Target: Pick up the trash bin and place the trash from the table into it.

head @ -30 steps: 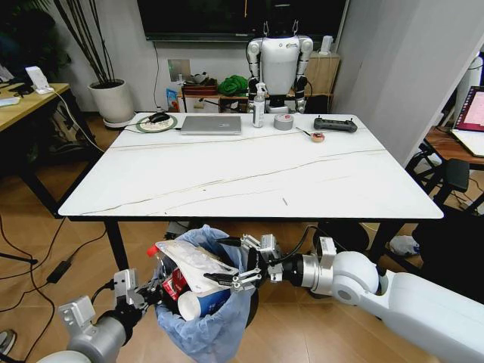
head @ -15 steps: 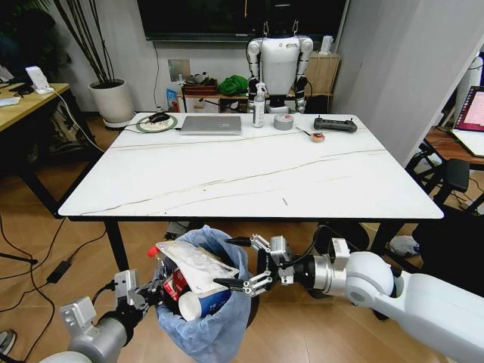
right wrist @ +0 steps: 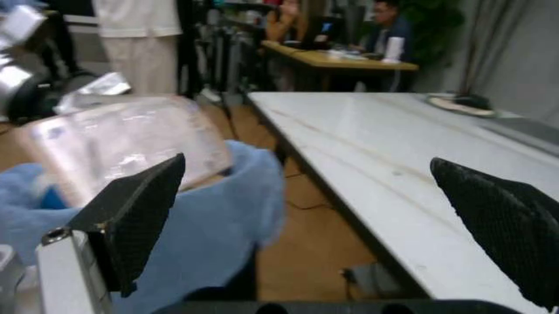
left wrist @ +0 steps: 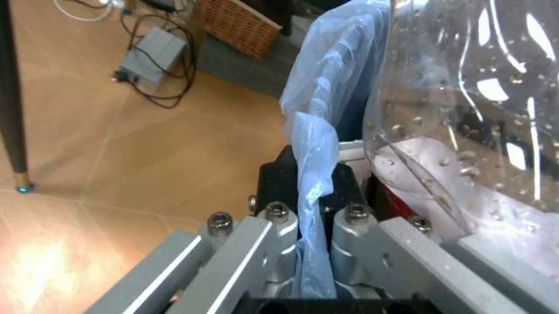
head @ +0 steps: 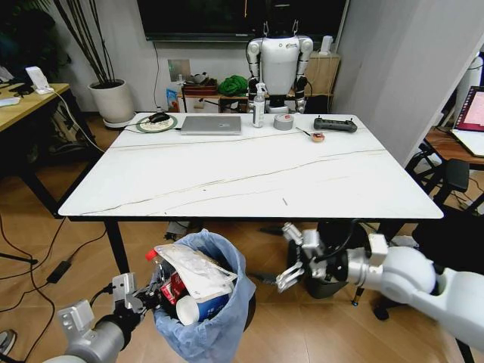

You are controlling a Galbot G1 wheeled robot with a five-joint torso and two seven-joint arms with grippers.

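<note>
Trash bin [head: 204, 302] full of trash [head: 193, 274]

"What do I see on my screens?"

"The table [head: 249, 178] top is smooth, shiny white stone with thin dark lines. My trash bin [head: 203, 302] has a thin, crinkly blue plastic bag [left wrist: 319, 196]. A clear plastic bottle [left wrist: 472, 98] looks wet and glossy."

"And my grippers?"

"My left gripper [left wrist: 302, 226] is bare grey metal with screws. My right gripper [right wrist: 323, 222] has rough black pads [right wrist: 140, 209]."

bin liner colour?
Light blue, translucent; the trash bin liner shows best in the head view.
</note>
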